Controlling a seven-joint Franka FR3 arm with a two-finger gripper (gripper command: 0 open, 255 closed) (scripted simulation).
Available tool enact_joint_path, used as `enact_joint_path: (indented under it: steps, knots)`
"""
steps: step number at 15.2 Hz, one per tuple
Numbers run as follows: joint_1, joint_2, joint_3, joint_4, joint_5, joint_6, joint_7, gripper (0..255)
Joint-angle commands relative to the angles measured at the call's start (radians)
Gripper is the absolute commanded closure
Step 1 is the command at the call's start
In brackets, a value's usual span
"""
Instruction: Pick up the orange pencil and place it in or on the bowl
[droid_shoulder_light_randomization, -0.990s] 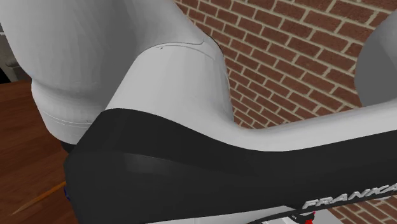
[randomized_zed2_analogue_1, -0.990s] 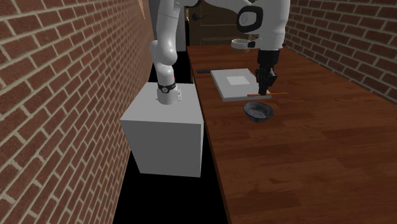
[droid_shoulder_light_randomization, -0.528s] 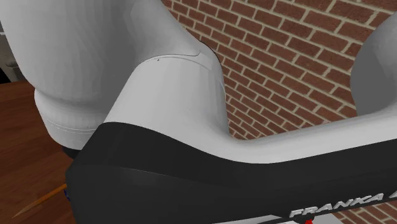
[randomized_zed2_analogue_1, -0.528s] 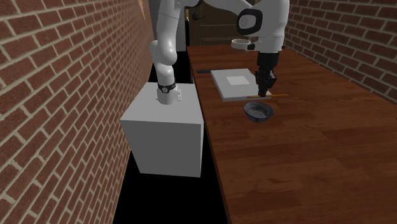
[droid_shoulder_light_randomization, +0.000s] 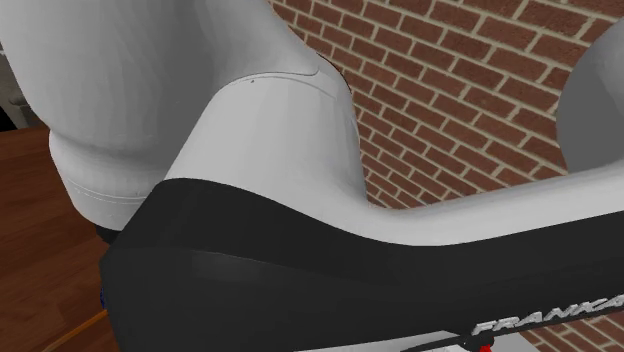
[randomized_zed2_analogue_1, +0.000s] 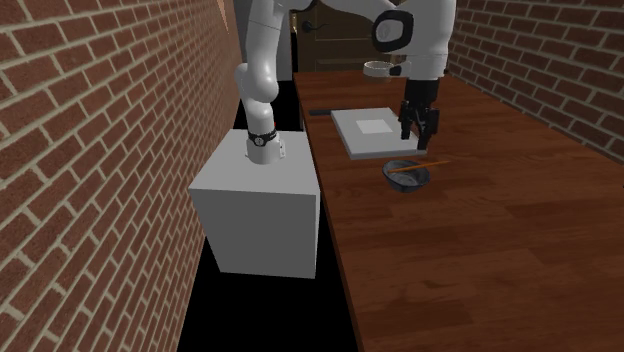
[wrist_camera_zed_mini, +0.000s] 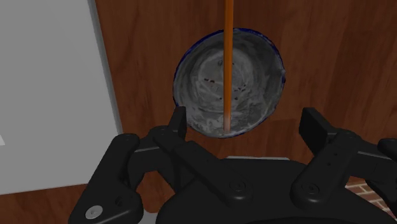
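Observation:
The orange pencil (wrist_camera_zed_mini: 227, 63) lies across the grey, blue-rimmed bowl (wrist_camera_zed_mini: 254, 89), one end down inside it and the other sticking out past the rim. My gripper (wrist_camera_zed_mini: 247, 121) hangs straight above the bowl, open, its two black fingers apart and touching nothing. From the second exterior view the gripper (randomized_zed2_analogue_1: 418, 125) hovers a little above the bowl (randomized_zed2_analogue_1: 406, 176), and the pencil (randomized_zed2_analogue_1: 420, 166) slants over the rim towards that view's right. A thin orange streak of the pencil (droid_shoulder_light_randomization: 72, 332) peeks out under the arm in the shoulder view.
A flat grey slab (randomized_zed2_analogue_1: 365, 132) lies on the brown table (randomized_zed2_analogue_1: 480, 250) just behind the bowl. Farther back are a roll of tape (randomized_zed2_analogue_1: 378, 68) and a dark stick (randomized_zed2_analogue_1: 320, 112). Brick walls flank the table; my stand (randomized_zed2_analogue_1: 260, 210) is beside it.
The fingers have opened and let go of the pencil, which dropped from between them onto the bowl. The gripper has risen slightly.

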Motion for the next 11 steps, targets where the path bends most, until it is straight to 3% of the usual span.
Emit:
enact_joint_path:
  steps: [1,3,11]
  knots:
    - [0.052,0.035,-0.043,0.018,-0.04,-0.04,0.027,0]
    - [0.11,0.072,-0.089,0.047,-0.083,-0.091,0.055,0]
    - [0.11,0.072,-0.089,0.047,-0.082,-0.091,0.055,0]
